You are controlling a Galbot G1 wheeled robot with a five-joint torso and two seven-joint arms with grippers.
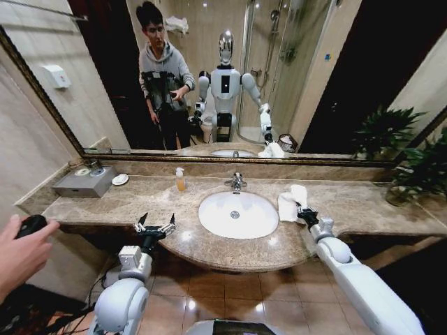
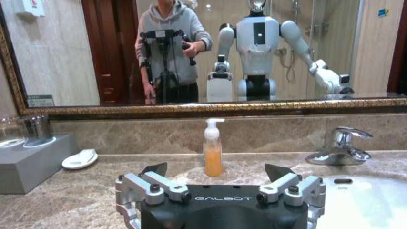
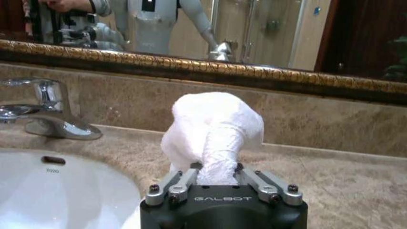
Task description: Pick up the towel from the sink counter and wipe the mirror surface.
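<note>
The tabletop was seen as polished, glossy brown marble. The towel was soft white cloth, rough-piled. The faucet was shiny chrome. The mirror was framed in ornate gold.

my right gripper hides the towel where the cloth runs down between my fingers. the sink counter is cut off beyond it. the mirror surface above my left gripper is cropped too.

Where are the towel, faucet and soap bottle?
towel [image 3: 213, 129]: right wrist view, bunched white middle above the right claw.
faucet [image 3: 45, 112]: right wrist view, chrome body.
soap bottle [image 2: 213, 157]: left wrist view, orange lower body.
</note>
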